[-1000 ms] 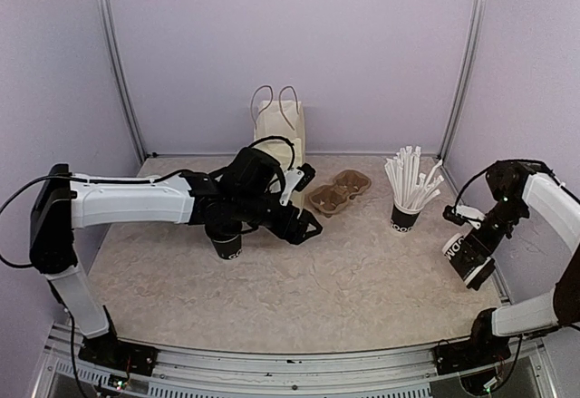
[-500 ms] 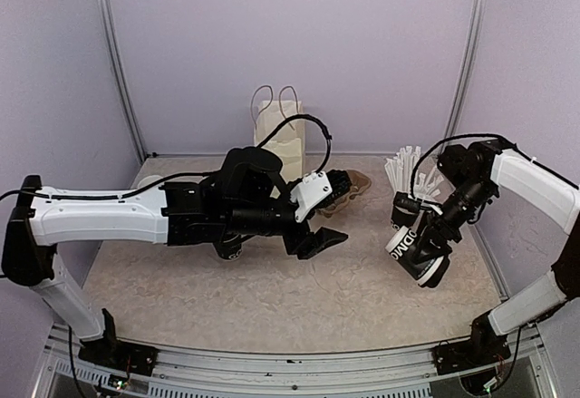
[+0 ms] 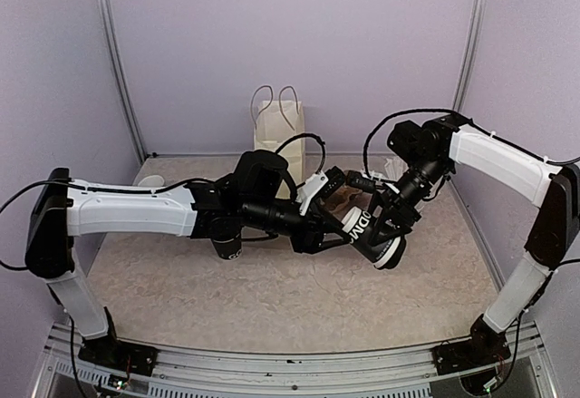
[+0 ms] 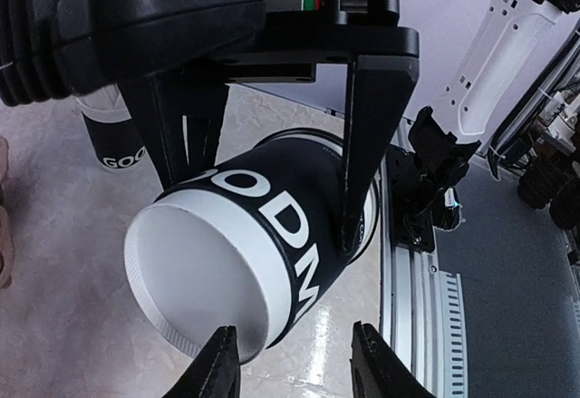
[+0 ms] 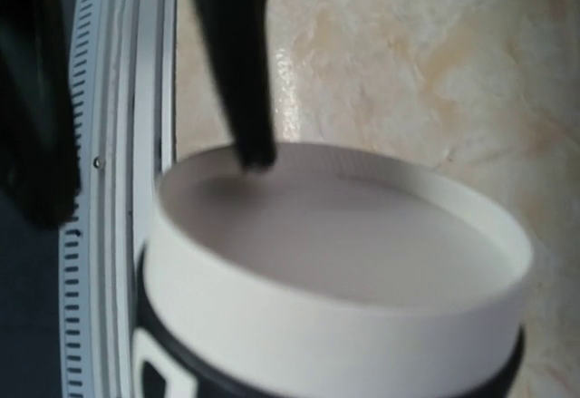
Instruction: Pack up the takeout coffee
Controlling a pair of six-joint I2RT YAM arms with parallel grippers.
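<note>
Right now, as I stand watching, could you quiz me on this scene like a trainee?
1. True or false: the right gripper holds a tilted black cup off the table.
2. What stands at the table's far edge? A paper bag; B kettle; C toolbox.
3. Where is the other black cup?
Key: 1 true. 2 A. 3 On the table, under the left arm.

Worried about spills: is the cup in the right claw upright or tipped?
Tipped: the cup lies sideways in the right claw, its white base pointing outward, not down.
</note>
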